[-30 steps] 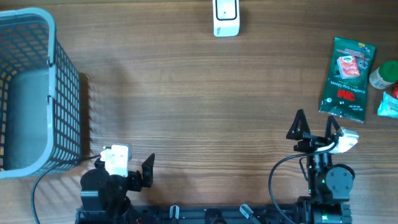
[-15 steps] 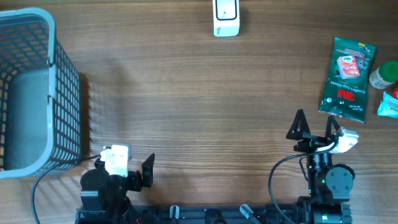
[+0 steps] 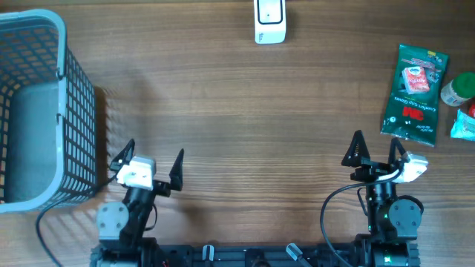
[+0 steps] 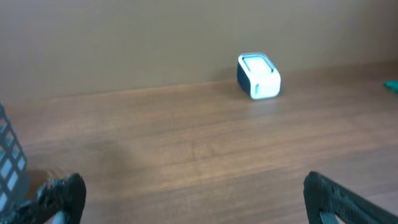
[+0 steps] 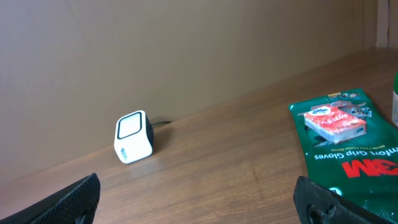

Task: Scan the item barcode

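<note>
A grey mesh basket (image 3: 44, 104) stands at the left edge of the wooden table (image 3: 237, 111), reaching into its far left corner. Just beside the basket's near right corner, the left gripper (image 3: 152, 156) hovers near the front edge, its 2 fingers spread wide with nothing between them. A small white barcode scanner (image 3: 269, 21) sits at the middle of the far edge, well apart from both arms. The right gripper (image 3: 378, 148) waits near the front edge toward the right, its fingers also wide and empty. Beyond it, near the right edge, the green glove packet (image 3: 414, 91) lies flat, with a green-capped bottle (image 3: 458, 89) and a teal item (image 3: 465, 124) just beside it at the right edge.
</note>
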